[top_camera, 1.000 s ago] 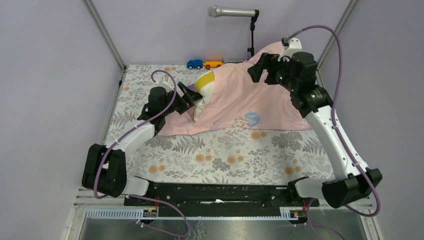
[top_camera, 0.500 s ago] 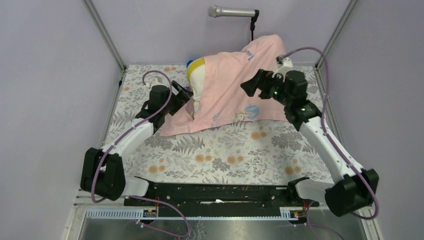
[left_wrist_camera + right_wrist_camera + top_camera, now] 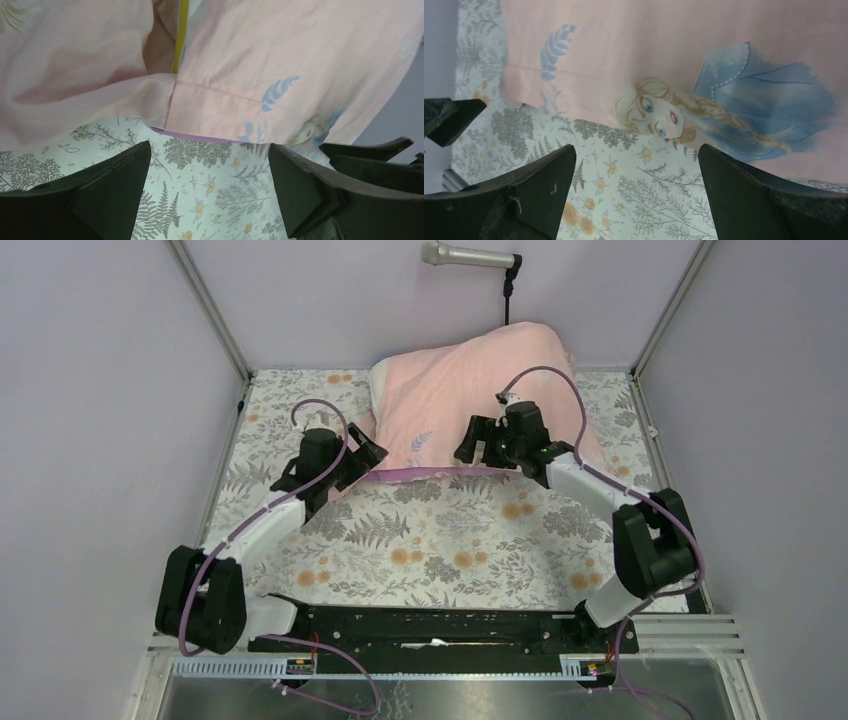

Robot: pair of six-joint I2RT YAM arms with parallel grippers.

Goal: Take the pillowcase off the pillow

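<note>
Top external view puts the large thin pillowcase [image 3: 470,370], pale pink printed side out, heaped over a mound at the far middle of the table covered in a leaf-and-flower cloth [image 3: 450,560]. A purple strip shows along its near hem. The plump white pillow [image 3: 183,20] is almost wholly covered; the left wrist view catches only its yellow band in a gap between folds. My reading is that the case is still printed side out and not drawn clear (pillow and case are not yet apart), so a fresh grip and a pull remain.

The left gripper [image 3: 368,453] and the right gripper [image 3: 468,443] sit just beside the near hem, both spread wide and holding nothing. The blonde princess print faces the right wrist camera.

A silver microphone on a black stand [image 3: 470,255] hangs at the far wall. Nothing blocks the hem, though the right arm's purple cable [image 3: 545,375] loops over the mound.
</note>
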